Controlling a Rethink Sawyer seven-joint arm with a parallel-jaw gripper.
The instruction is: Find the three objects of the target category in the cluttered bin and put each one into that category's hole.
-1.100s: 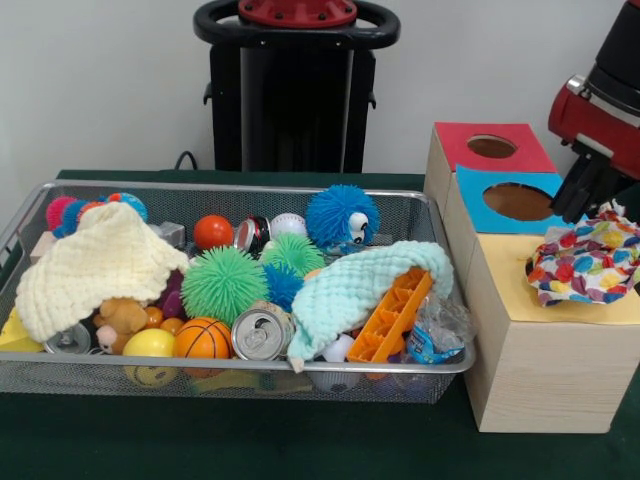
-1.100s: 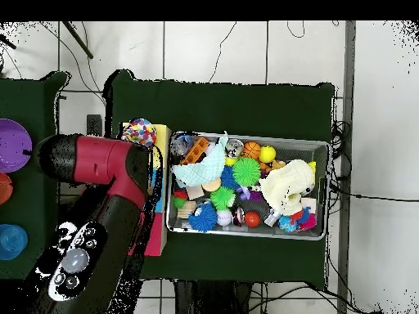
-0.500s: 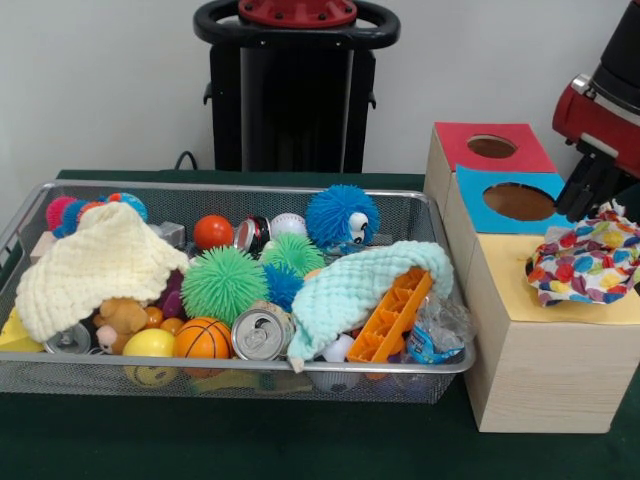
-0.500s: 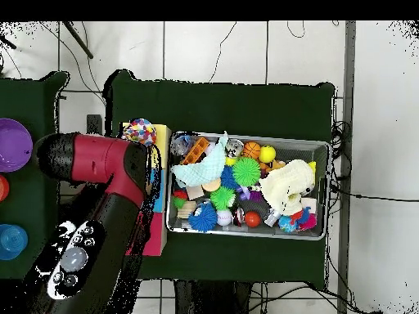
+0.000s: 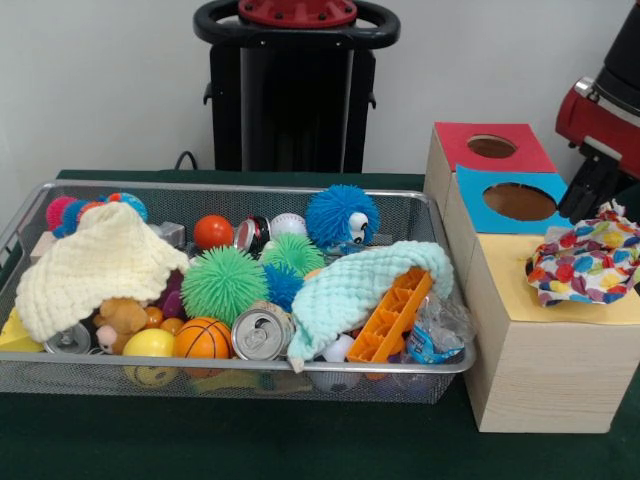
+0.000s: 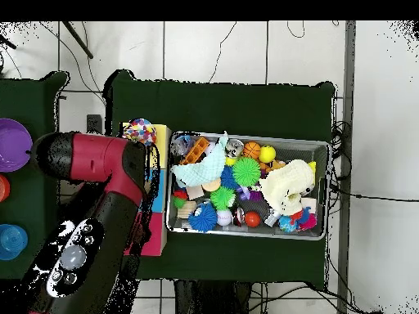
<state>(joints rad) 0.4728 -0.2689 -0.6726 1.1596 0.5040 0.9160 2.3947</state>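
Note:
A multicoloured spotted cloth (image 5: 585, 262) lies crumpled on the yellow top of the wooden box (image 5: 520, 350), over that section's hole. From above, the cloth (image 6: 141, 131) shows at the box's far end. My gripper (image 5: 590, 190) hangs at the right edge, just above and behind the cloth; my red arm (image 6: 106, 176) hides it in the overhead view. A cream knitted cloth (image 5: 95, 262) and a mint knitted cloth (image 5: 355, 285) lie in the wire bin (image 5: 240, 375). The box's red hole (image 5: 492, 146) and blue hole (image 5: 518, 201) are uncovered.
The bin also holds spiky balls (image 5: 222, 283), a small basketball (image 5: 202, 338), drink cans (image 5: 260, 335), an orange plastic block (image 5: 392, 316) and a plush toy (image 5: 122, 317). A purple bowl (image 6: 12, 145) sits on a side table beyond my arm.
The arm has drawn slightly to the right, away from the blue hole. The spotted cloth stays where it was on the yellow section.

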